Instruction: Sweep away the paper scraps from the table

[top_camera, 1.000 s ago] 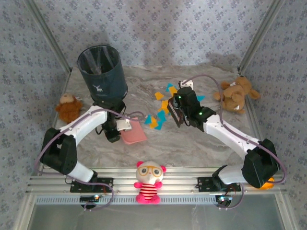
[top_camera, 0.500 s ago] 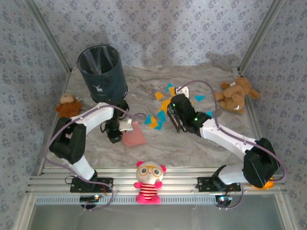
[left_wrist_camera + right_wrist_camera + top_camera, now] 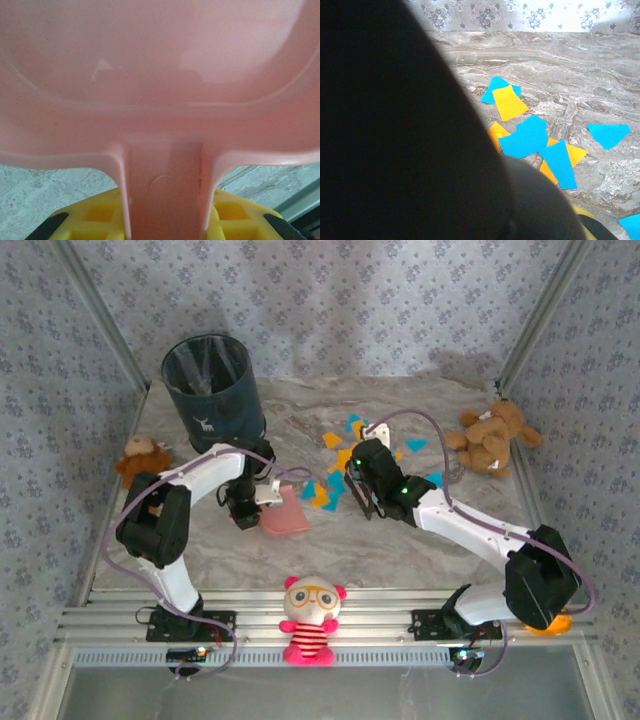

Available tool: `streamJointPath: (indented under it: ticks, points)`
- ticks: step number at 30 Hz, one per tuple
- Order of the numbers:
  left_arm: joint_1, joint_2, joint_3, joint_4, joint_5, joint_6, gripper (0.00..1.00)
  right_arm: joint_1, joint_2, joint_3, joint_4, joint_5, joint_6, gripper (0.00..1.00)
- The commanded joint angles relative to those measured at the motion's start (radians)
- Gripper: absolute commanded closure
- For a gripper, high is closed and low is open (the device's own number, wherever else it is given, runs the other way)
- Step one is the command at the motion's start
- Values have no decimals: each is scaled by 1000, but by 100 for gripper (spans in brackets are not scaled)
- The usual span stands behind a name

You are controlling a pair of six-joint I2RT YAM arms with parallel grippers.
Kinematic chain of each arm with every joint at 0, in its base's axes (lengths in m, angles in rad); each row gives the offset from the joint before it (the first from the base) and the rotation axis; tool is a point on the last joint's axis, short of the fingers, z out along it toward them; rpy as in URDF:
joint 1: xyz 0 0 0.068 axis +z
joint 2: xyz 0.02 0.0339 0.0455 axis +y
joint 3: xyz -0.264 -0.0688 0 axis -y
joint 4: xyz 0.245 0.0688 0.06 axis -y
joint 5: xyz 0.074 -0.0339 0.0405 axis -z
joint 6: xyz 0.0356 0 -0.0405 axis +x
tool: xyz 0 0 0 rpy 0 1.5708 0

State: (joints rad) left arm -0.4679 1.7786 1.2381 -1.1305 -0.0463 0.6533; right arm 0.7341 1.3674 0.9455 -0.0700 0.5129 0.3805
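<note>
Marbled table (image 3: 400, 540): left gripper (image 3: 255, 504) pinches the dustpan (image 3: 160, 75) handle, the pan just left of the scraps (image 3: 532, 135). Right gripper (image 3: 365, 483), pressed on what looks like a dark brush (image 3: 366, 504), stands among them. Sweeping step: next, the scraps likely need pushing left into the pan.

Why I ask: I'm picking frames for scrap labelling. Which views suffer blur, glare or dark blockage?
Top external: sharp, evenly lit, soft shadows by the bin. Left wrist: the pink dustpan sits so close it looks soft, with pale glare patches. Right wrist: an unfocused dark shape blocks the left half; the paper scraps on the table are crisp.
</note>
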Motion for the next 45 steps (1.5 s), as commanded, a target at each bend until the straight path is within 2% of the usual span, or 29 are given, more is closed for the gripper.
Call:
streamJointPath:
  ticks: [1,33,41,45]
  points:
    - [-7,34,41,-44,-10,-4,100,11,9,-7,51,6,28,100]
    - [-49,157,162,-55,25,-40,100,51,90,36,140,-158,98,100]
    - [-54,153,158,-45,26,-47,100,59,68,34,180,-217,131,100]
    - [-54,137,139,-45,31,-43,100,55,31,17,196,-208,153,100]
